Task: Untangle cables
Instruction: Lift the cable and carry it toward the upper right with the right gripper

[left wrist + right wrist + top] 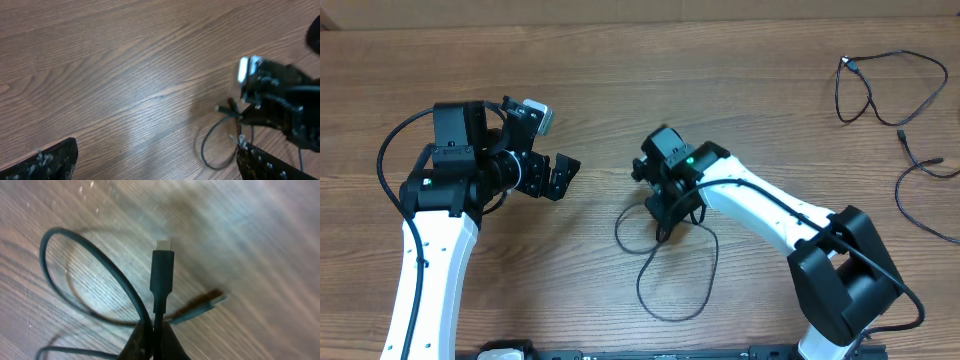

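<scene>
A thin black cable (672, 272) lies in loose loops on the wooden table at centre front. My right gripper (664, 222) is shut on it. In the right wrist view the jaws (155, 342) pinch the cord just below its black plug (162, 275), whose silvery tip points up. A loop (75, 275) curves off to the left, and a second plug end (205, 307) lies blurred to the right. My left gripper (560, 178) hovers open, well left of the cable, with nothing in it. In the left wrist view its fingers (45, 162) stand wide apart, with a cable loop (215, 150) near the right finger.
Two more thin black cables lie at the far right of the table: one looped (880, 90) at the back, one (925, 190) nearer the right edge. The right arm (790, 225) stretches from the front right corner.
</scene>
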`<state>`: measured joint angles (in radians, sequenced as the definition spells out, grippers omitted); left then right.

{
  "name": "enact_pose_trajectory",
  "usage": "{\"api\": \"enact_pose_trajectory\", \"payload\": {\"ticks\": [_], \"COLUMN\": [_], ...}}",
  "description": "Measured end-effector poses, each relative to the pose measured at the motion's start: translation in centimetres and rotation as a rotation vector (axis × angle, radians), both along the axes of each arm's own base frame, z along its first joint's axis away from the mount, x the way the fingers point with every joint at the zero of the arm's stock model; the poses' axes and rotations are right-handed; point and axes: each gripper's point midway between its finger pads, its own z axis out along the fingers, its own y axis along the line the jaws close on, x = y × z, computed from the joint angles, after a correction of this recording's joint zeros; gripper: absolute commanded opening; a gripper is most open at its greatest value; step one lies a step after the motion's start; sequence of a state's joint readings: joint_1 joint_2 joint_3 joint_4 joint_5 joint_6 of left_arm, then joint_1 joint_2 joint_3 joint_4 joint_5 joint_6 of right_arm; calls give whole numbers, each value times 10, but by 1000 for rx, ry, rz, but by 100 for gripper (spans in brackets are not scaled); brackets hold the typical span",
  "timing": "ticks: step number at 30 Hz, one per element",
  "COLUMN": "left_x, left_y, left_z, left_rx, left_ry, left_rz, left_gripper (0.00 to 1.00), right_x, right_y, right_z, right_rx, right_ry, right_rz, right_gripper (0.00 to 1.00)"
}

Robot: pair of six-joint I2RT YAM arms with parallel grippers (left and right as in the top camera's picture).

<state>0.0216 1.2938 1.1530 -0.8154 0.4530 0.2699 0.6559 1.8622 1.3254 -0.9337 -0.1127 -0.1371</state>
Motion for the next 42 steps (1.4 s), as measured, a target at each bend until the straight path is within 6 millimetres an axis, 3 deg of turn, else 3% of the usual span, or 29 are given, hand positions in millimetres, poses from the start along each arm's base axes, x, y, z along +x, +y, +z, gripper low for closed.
{"api": "enact_pose_trajectory", "payload": {"ticks": [7, 12, 16, 22, 33, 42], "left_x": [0, 0, 0, 0, 0, 0], "left_y": [0, 0, 0, 0, 0, 0], "left_z": [0, 0, 0, 0, 0, 0], "left_rx": [0, 0, 0, 0, 0, 0], "left_ry": [0, 0, 0, 0, 0, 0], "left_rz": [0, 0, 0, 0, 0, 0], "left_gripper": [100, 99, 99, 100, 99, 100], "right_x": [29, 64, 93, 118, 139, 140], "right_y": [-1, -5, -21, -53, -95, -140], "right_z": [40, 72, 97, 121, 162, 208], "right_rx": [-15, 40, 87, 112, 143, 166], "right_ry": [-82, -154, -194, -214, -237, -238], "right_rz": [-38, -151, -301, -450, -622, -796], "right_gripper": [4, 4, 4, 4, 4, 4]}}
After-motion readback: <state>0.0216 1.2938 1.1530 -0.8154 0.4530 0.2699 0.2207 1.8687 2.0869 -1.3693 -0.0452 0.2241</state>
